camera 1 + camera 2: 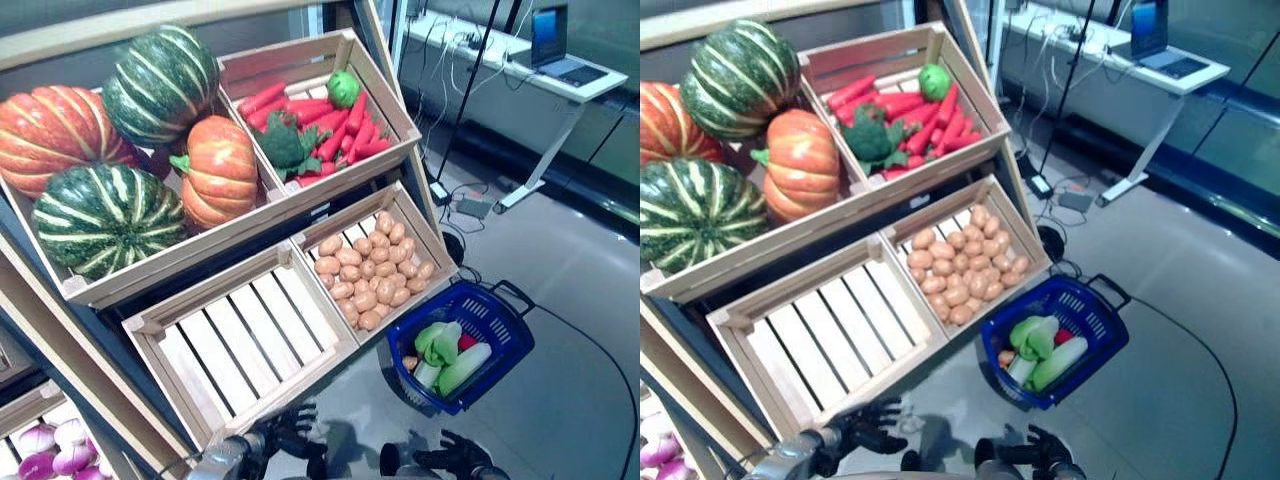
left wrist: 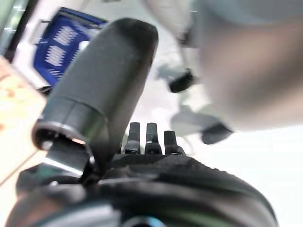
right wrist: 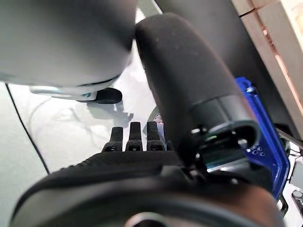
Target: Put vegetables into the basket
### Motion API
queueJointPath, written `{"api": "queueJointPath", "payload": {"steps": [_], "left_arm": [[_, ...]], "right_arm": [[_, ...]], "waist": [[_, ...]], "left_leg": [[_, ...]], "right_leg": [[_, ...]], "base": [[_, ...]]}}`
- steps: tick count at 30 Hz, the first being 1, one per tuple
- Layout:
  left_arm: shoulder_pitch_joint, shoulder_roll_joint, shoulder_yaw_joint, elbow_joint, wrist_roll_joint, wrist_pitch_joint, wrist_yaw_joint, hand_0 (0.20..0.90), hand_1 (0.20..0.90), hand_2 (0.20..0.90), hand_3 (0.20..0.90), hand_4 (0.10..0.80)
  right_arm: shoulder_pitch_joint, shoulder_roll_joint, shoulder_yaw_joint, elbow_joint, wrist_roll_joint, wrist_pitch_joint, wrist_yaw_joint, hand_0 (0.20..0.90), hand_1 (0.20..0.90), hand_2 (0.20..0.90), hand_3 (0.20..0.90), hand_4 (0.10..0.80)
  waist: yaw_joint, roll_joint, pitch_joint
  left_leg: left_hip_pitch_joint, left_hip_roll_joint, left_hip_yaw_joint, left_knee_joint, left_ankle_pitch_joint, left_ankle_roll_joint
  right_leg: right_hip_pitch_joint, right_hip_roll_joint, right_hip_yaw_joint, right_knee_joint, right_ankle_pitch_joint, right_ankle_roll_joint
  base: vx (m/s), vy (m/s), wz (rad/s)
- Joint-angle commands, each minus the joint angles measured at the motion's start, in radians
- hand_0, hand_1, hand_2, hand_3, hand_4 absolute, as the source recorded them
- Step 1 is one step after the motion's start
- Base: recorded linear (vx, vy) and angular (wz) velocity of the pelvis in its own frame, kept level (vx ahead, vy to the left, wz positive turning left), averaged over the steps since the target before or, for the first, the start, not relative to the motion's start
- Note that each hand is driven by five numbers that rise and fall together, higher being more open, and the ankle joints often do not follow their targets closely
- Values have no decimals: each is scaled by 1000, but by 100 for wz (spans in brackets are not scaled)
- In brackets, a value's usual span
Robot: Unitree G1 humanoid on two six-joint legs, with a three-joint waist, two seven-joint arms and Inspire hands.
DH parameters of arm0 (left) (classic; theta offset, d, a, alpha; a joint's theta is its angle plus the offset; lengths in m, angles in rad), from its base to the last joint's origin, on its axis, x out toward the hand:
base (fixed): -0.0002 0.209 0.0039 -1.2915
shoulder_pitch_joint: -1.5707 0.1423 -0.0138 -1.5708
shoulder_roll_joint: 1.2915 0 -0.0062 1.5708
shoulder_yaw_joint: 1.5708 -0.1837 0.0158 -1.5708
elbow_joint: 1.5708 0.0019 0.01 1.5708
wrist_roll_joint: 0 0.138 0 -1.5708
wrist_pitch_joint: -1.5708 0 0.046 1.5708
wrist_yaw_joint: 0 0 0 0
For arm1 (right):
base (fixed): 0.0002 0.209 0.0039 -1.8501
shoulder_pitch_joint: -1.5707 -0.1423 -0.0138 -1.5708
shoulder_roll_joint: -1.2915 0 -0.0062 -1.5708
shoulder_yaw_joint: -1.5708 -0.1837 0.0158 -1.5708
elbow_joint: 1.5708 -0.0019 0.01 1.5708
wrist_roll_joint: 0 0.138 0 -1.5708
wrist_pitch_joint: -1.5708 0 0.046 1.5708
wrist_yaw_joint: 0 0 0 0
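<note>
The blue plastic basket (image 1: 497, 305) stands on the floor to the right of the wooden stand. In it lie green leafy vegetables (image 1: 437, 341), a long pale green vegetable (image 1: 465, 367), a small red one (image 1: 467, 342) and a small brown one (image 1: 409, 362). My left hand (image 1: 288, 436) is low in front of the stand, open and empty. My right hand (image 1: 452, 459) is low on the right, just short of the basket, open and empty. The basket also shows past each thumb in the left wrist view (image 2: 61, 42) and the right wrist view (image 3: 265, 137).
The wooden stand (image 1: 300, 215) with slanted crates takes up the left and middle. A desk (image 1: 540, 75) with a laptop stands at the back right. Cables and a power adapter (image 1: 472, 206) lie on the floor behind the basket.
</note>
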Motion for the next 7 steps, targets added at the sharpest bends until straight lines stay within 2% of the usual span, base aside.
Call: {"api": "queueJointPath", "payload": {"steps": [1,7], "left_arm": [[-79,-25,30,53,50,-56,59,900,900,900,900,800],[-87,-50,50,145,98,-42,109,900,900,900,900,800]], "right_arm": [[-60,-4,-3,17,-3,-23,0,900,900,900,900,800],[-75,11,6,30,5,-39,-11,900,900,900,900,800]], "waist": [[15,2,31],[17,6,18]], "left_leg": [[14,19,-15,38,-83,-51],[16,20,-23,41,-88,-53]], "right_leg": [[44,-58,-8,46,-19,68],[50,-57,-9,44,-29,61]], "base": [[11,3,-3],[6,-1,-5]]}}
